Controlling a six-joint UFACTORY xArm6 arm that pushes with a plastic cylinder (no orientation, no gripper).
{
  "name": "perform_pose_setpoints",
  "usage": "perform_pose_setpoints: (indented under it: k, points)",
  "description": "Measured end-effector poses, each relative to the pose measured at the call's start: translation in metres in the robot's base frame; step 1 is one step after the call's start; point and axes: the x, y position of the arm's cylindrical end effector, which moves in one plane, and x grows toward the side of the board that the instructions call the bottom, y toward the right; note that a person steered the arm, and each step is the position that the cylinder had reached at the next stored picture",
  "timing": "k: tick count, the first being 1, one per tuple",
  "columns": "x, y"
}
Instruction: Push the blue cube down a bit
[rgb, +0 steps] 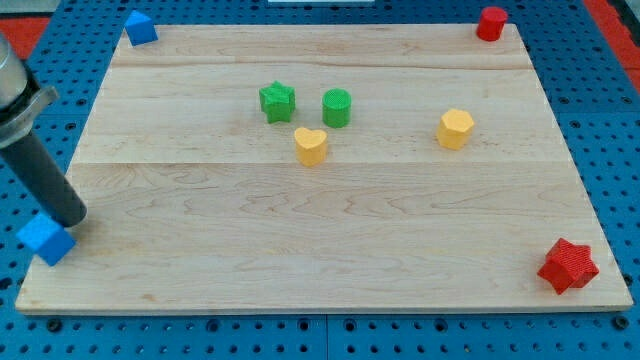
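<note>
tip (72, 222) touching blue cube (46, 239) | cube overhangs board (330, 260) left edge

Green star (277, 101), green cylinder (337, 107), yellow heart (311, 146) clustered; red star (568, 266) bottom-right corner.

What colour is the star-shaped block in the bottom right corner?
Red: the red star-shaped block, seen plainly in the camera view.

Worktop (330, 250): pale wood board, laid on a blue perforated base.

On it I count eight blocks:
- blue cube (46, 239), left edge near the view's bottom, my tip (72, 222) touching its upper right side
- blue block (140, 27), top left corner
- red block (490, 22), top right corner
- red star (568, 265), bottom right corner
- green star (277, 100) and green cylinder (337, 107), side by side near centre
- yellow heart (311, 145), just below these
- yellow block (455, 128), apart to the right
</note>
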Motion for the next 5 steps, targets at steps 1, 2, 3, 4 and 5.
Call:
perform_pose_setpoints:
  k: [1,2,3,4,5]
  points:
    - [0.023,0.000]
    - [0.003,-0.002]
    - [-0.028,-0.005]
    - [-0.030,-0.039]
    - [-0.030,-0.040]
